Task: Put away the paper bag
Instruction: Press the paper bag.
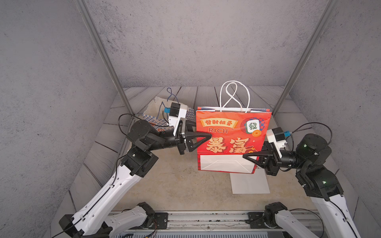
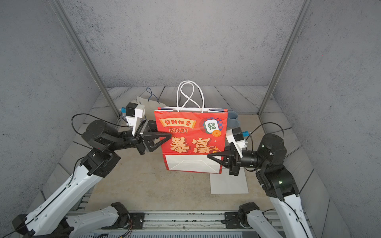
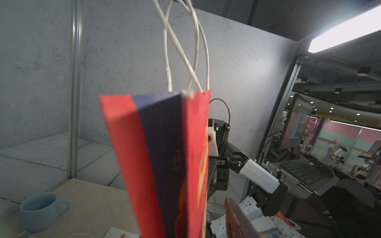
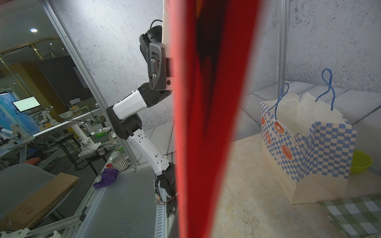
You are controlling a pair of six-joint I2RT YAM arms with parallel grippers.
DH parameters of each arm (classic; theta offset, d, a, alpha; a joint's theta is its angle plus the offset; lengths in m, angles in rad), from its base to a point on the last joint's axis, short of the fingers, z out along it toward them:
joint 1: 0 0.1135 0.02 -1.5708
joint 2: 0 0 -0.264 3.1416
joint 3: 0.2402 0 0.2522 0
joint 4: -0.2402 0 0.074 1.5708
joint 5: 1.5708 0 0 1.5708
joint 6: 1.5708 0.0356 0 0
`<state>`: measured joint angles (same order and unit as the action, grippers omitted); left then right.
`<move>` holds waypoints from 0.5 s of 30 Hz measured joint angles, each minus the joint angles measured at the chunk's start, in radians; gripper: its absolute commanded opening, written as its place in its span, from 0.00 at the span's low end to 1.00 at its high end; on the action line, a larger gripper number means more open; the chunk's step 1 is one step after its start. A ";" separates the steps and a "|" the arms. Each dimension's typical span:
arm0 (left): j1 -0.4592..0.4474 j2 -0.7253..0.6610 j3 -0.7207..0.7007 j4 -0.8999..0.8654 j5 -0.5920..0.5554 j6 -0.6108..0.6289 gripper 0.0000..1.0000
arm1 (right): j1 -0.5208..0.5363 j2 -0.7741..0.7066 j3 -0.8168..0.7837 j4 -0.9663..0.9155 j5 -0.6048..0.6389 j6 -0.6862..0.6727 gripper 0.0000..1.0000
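1. The red paper bag [image 1: 231,142] is held upright and pressed flat in the middle of the booth, between the two arms, printed face toward us in both top views.
2. Its white handles [image 1: 234,96] stick straight up, crossing each other.
3. The bag's bottom panel is folded flat against the front, showing white.
4. The right gripper [image 1: 248,157] is clamped tight on the bag's lower right corner, one finger across the front.
5. In the right wrist view the red edge of the bag [image 4: 206,123] runs right past the lens.
6. The left gripper [image 1: 198,131] sits at the bag's left edge, about halfway up, with its jaws parted.
7. One left finger lies over the printed front and the other is behind; whether either touches the paper, I cannot tell.
8. The bag's bottom edge is clear of the table [image 1: 175,185].
9. A white sheet [image 1: 249,183] lies flat on the table just below the bag's right corner.
10. Behind the left arm stands a blue-and-white checkered bag [image 4: 309,148], open, its white inside showing.
11. A green bowl [image 4: 360,162] peeks out behind it.
12. A pale blue cup [image 3: 41,210] stands on the table behind the red bag.
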<state>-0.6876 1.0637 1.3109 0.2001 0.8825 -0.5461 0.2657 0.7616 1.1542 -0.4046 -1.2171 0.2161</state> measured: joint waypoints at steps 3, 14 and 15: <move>0.000 0.005 0.034 -0.032 -0.002 0.018 0.42 | 0.000 0.000 0.000 -0.005 -0.005 -0.003 0.00; 0.000 0.022 0.104 -0.087 0.012 0.055 0.01 | 0.008 -0.002 0.000 -0.035 -0.013 -0.016 0.00; 0.000 0.024 0.106 -0.087 0.015 0.057 0.00 | 0.009 -0.002 0.000 -0.036 -0.013 -0.018 0.00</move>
<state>-0.6876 1.0874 1.4166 0.1127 0.8974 -0.4889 0.2745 0.7597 1.1542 -0.4404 -1.2297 0.1982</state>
